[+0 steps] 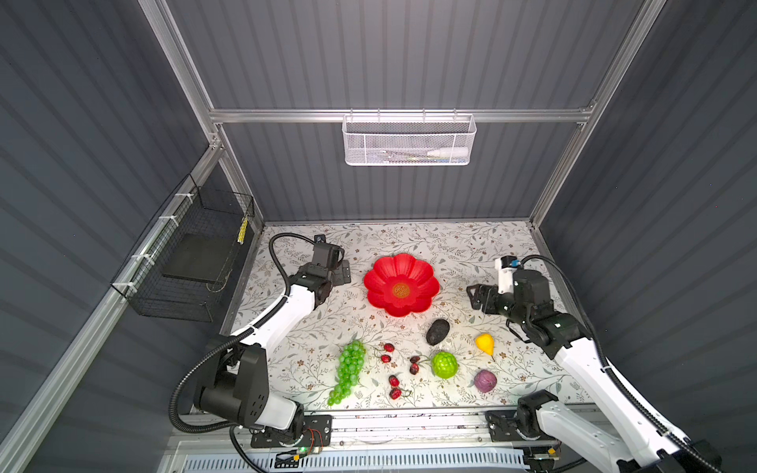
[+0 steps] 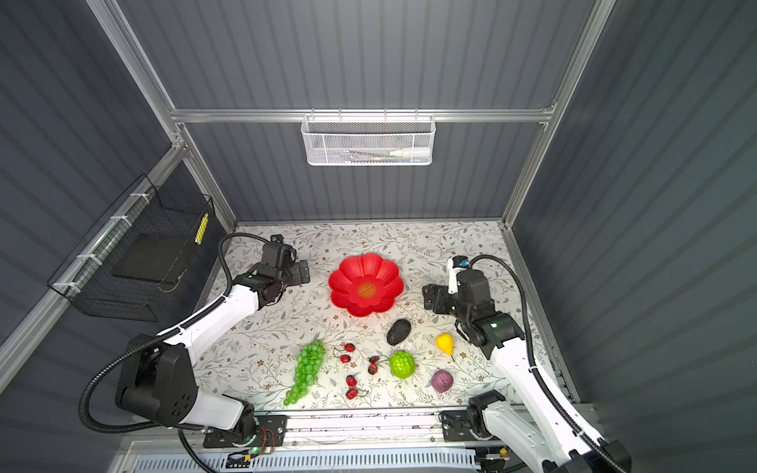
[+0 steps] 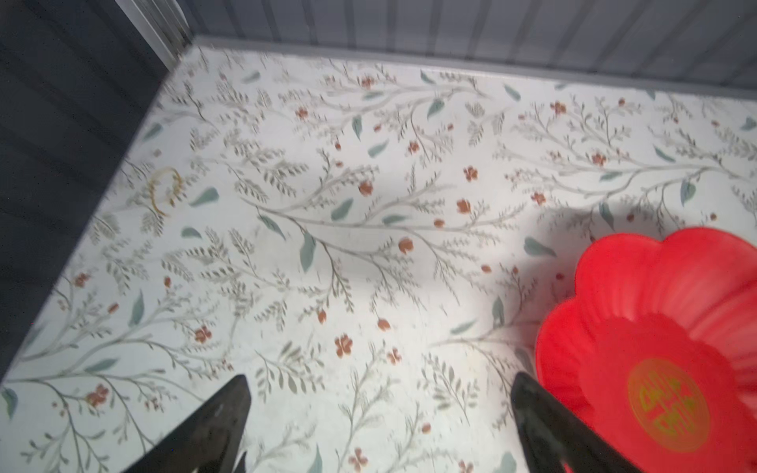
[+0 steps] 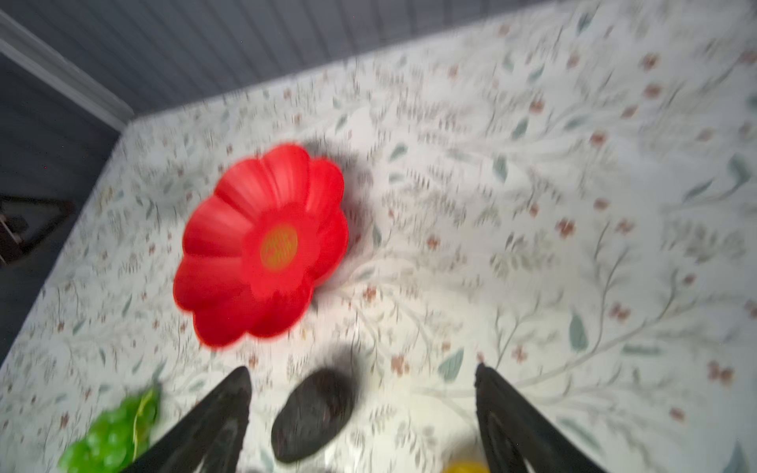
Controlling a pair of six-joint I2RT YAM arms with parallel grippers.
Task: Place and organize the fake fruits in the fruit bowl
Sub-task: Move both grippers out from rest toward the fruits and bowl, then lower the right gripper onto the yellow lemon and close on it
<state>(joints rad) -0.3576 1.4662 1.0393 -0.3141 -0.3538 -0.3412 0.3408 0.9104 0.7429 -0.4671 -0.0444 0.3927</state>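
Note:
The red flower-shaped fruit bowl point(image 1: 401, 284) point(image 2: 366, 284) stands empty mid-table. In front of it on the cloth lie the dark avocado point(image 1: 437, 331), yellow pear point(image 1: 486, 343), bumpy green ball point(image 1: 445, 364), purple round fruit point(image 1: 485, 381), green grape bunch point(image 1: 348, 370) and several red cherries point(image 1: 394, 381). My left gripper point(image 1: 342, 272) point(image 3: 379, 379) hangs open left of the bowl point(image 3: 655, 307), holding nothing. My right gripper point(image 1: 475, 297) point(image 4: 362, 368) is open to the bowl's right, above the table. The avocado point(image 4: 313, 413) shows between its fingers, apart from them.
A white mesh basket point(image 1: 409, 141) hangs on the back wall. A black wire basket point(image 1: 192, 258) is fixed to the left wall. Grey walls close in the floral table point(image 1: 471, 245) on three sides.

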